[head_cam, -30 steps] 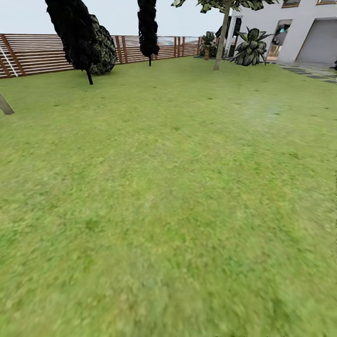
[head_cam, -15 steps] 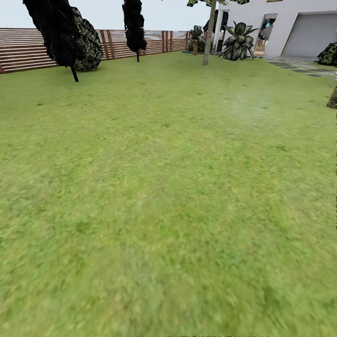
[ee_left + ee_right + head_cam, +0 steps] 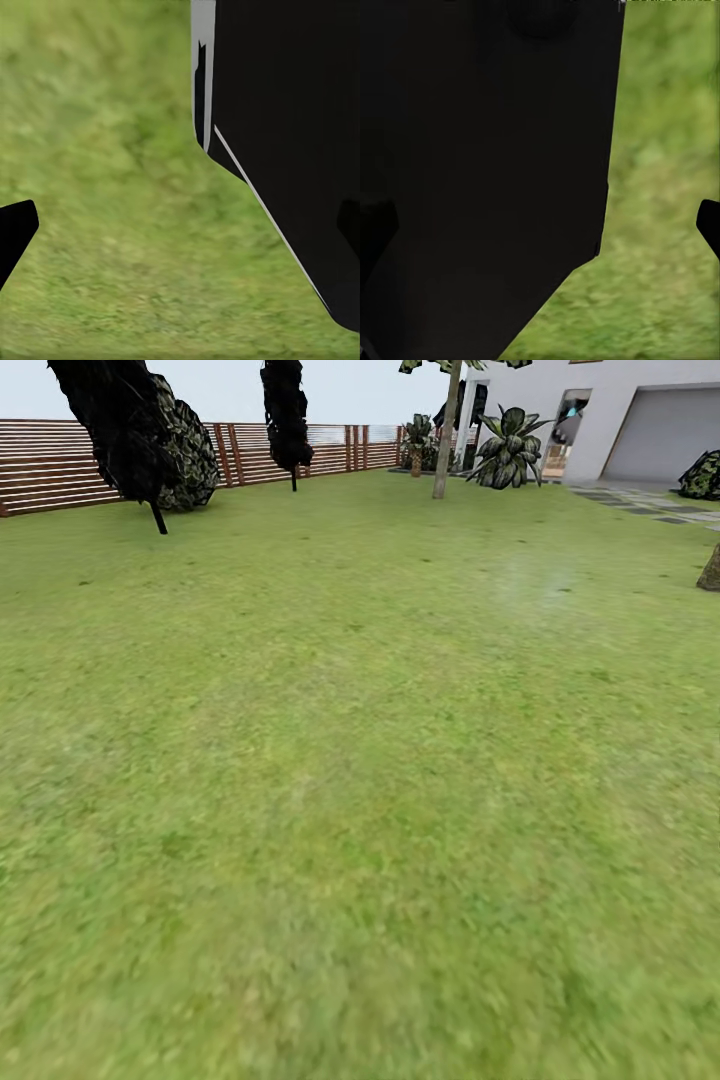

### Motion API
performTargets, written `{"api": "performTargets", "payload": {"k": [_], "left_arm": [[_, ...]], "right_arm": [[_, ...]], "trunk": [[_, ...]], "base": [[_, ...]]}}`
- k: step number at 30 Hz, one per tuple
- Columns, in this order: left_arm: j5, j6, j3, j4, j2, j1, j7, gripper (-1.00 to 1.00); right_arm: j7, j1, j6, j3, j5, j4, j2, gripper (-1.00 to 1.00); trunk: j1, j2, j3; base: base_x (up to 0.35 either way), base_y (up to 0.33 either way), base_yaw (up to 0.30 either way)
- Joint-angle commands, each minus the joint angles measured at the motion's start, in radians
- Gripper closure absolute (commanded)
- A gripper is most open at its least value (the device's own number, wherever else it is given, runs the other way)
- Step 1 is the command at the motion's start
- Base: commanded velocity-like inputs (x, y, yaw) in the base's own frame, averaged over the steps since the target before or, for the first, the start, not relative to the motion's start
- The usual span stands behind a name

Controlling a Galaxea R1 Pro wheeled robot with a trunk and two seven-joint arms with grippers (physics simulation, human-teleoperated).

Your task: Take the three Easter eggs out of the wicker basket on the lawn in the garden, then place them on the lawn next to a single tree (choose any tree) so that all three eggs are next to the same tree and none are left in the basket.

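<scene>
The lawn [image 3: 360, 780] spreads out ahead of me in the head view, short mottled green grass. The Easter eggs and the wicker basket are out of view. In the left wrist view my left gripper [image 3: 180, 232] hangs open over grass, its dark fingertips [image 3: 15, 232] far apart at the frame's edges, nothing between them. My right gripper [image 3: 544, 229] is open too, one fingertip [image 3: 709, 225] over grass and the other lost against the robot's black body [image 3: 480, 165]. A trunk base [image 3: 711, 572] is cut off at the far right edge; I cannot tell its kind.
A brown slat fence [image 3: 60, 465] runs along the back left. Two dark-foliage thin trees [image 3: 125, 430] [image 3: 286, 415] and a bush [image 3: 190, 455] stand before it. A slim pale trunk [image 3: 444, 440], spiky plants [image 3: 510, 450] and the white house with a garage door [image 3: 660, 435] lie at the back right.
The whole head view swung right between one second and half a second ago, bringing the trunk base into sight at the right edge. Since then nothing has shifted.
</scene>
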Motion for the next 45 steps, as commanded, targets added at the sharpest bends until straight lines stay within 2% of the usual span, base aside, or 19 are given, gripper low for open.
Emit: {"api": "performTargets", "payload": {"k": [1, 13, 30, 45], "left_arm": [[0.0, -0.002, 0.0, -0.001, 0.0, 0.0, 0.0, -1.0], [0.0, -0.002, 0.0, 0.0, 0.0, 0.0, 0.0, -1.0], [0.0, -0.002, 0.0, 0.0, 0.0, 0.0, 0.0, -1.0], [0.0, -0.002, 0.0, 0.0, 0.0, 0.0, 0.0, -1.0]], "right_arm": [[-0.001, 0.0, -0.003, 0.0, 0.0, 0.0, 0.0, -1.0], [-0.001, 0.0, -0.004, 0.0, -0.007, 0.001, 0.002, -1.0], [-0.001, 0.0, -0.004, 0.0, -0.007, 0.001, 0.001, -1.0], [0.005, 0.0, -0.004, 0.0, -0.007, 0.001, 0.0, -1.0]], "trunk": [[0.0, 0.0, -0.001], [0.0, 0.0, -0.005], [0.0, 0.0, -0.013], [0.0, 0.0, -0.003]], "base": [[0.0, 0.0, 0.0], [0.0, 0.0, -0.067], [0.0, 0.0, -0.268], [0.0, 0.0, -0.279]]}}
